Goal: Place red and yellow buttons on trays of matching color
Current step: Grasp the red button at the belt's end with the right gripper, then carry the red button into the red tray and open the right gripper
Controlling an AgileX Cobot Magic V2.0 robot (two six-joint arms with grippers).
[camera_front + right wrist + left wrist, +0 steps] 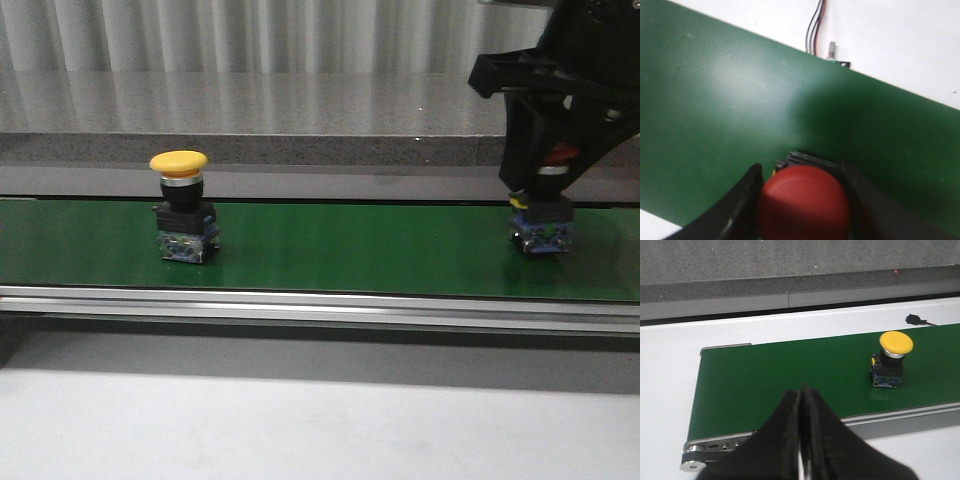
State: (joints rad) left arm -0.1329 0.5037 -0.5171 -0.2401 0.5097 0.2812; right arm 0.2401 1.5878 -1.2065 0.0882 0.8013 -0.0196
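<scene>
Right wrist view: right tool [802,200] clamped on the red button [804,202], fingers pressed to either side of its cap; button stands on the green conveyor belt [350,245]. Left tool [802,440] closed together, holding nothing; yellow button [892,357] upright on belt, well ahead of it.

No readable text, labels, brands, numbers or signs appear in any view.

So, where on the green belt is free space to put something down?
The green belt is bare between the yellow button and the red button, and left of the yellow one. It is crowded at the red button, where the right pincer closes around its cap.
</scene>
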